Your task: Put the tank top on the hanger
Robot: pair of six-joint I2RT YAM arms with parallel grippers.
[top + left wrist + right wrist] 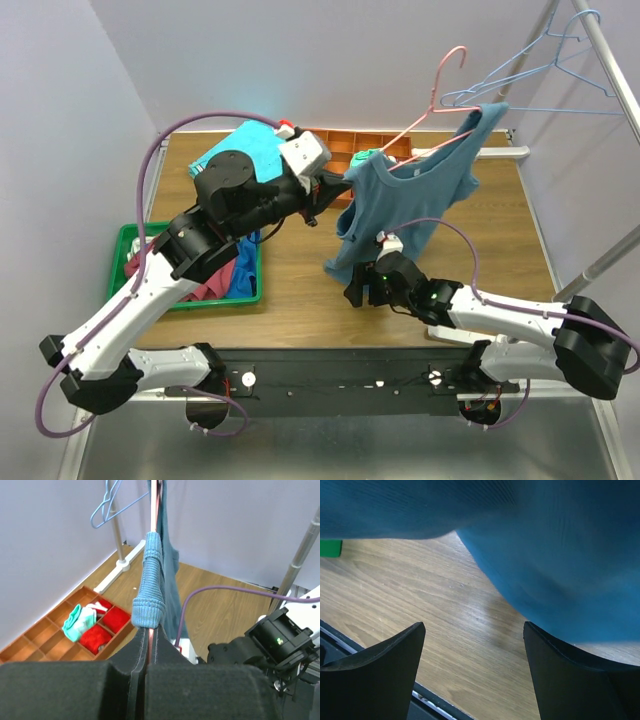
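Note:
The steel-blue tank top (400, 195) hangs on the pink hanger (440, 95), raised above the table. One strap lies over each end of the hanger. My left gripper (330, 183) is shut on the hanger's left corner; in the left wrist view the pink wire (151, 630) runs out from between the shut jaws, with the tank top's strap (150, 587) draped over it. My right gripper (362, 283) is open and empty, low over the table just under the tank top's hem (560, 555).
A green bin (135, 262) with maroon cloth stands at the left. A turquoise shirt (245, 150) lies behind my left arm. An orange divider tray (60, 635) holds red and mint socks. A light blue hanger (540, 80) hangs on the metal rack (610, 60) at the back right.

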